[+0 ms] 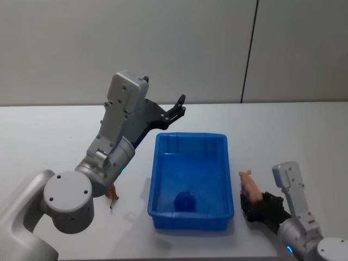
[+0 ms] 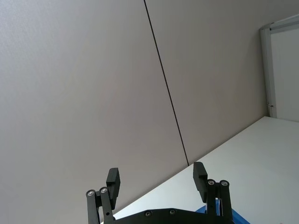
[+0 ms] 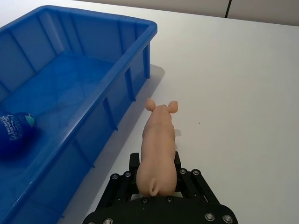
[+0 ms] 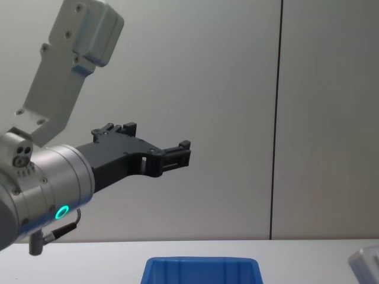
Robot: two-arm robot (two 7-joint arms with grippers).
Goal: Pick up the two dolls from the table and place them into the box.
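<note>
The white surface (image 1: 49,136) bears a blue bin (image 1: 190,220) just left of the right claw (image 3: 154,163), a pink pig (image 3: 158,135) clasped in that claw, and a small brown figure (image 1: 112,197) left of the bin.

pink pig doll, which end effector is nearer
Right. The right end effector grips the pink pig doll by its rear beside the box; the left end effector hangs open, raised high near the box's far rim.

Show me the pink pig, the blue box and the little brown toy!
pink pig (image 3: 158,144): right wrist view, on its back.
blue box (image 1: 191,221): head view, on its near wall.
brown toy (image 1: 112,197): head view, on its body, left of the box.
</note>
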